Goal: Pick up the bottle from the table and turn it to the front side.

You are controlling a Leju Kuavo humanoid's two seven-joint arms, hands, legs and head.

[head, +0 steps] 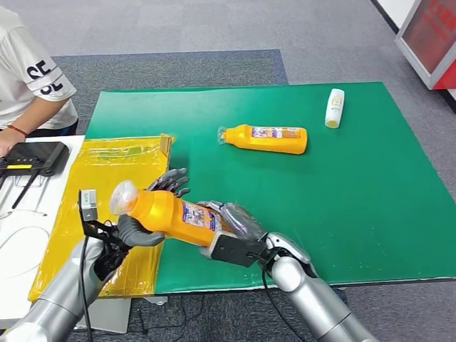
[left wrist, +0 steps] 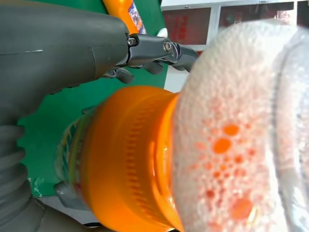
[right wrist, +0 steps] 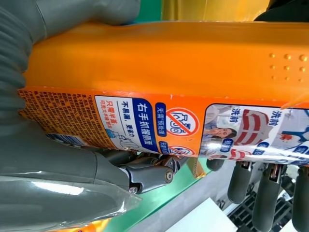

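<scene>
While both hands share it above the near edge of the green mat (head: 349,214), the orange bottle (head: 172,212) lies almost level, its long axis running from the robot's left to its right, with the clear bubble-textured cap (head: 122,197) at the left end and the base toward the right. The left hand (head: 141,214) cups the neck and shoulder just behind the cap, thumb under the body and fingers (head: 171,179) spread up over the far side. The right hand (head: 236,222) wraps the base end and lower label, fingers closed around it. Each hand therefore sits at one end of the axis, so my judgement is that the coming turn is a roll about that axis, with neither hand needing to reach.

From the right wrist, the label (right wrist: 146,123) facing the palm is dense small print with Chinese text, a red prohibition circle and small picture panels, which reads like a back label; the brand cannot be read. From the left wrist, the cap (left wrist: 233,130) looms close and blurred over the orange shoulder (left wrist: 127,154).

Beside the left hand lies a yellow sheet (head: 102,178). Farther off on the mat lies a second orange bottle (head: 266,138), also level, cap to the left, and beyond it a small white bottle (head: 334,107). At far left a person's arm (head: 21,117) rests by a black device (head: 32,157).
</scene>
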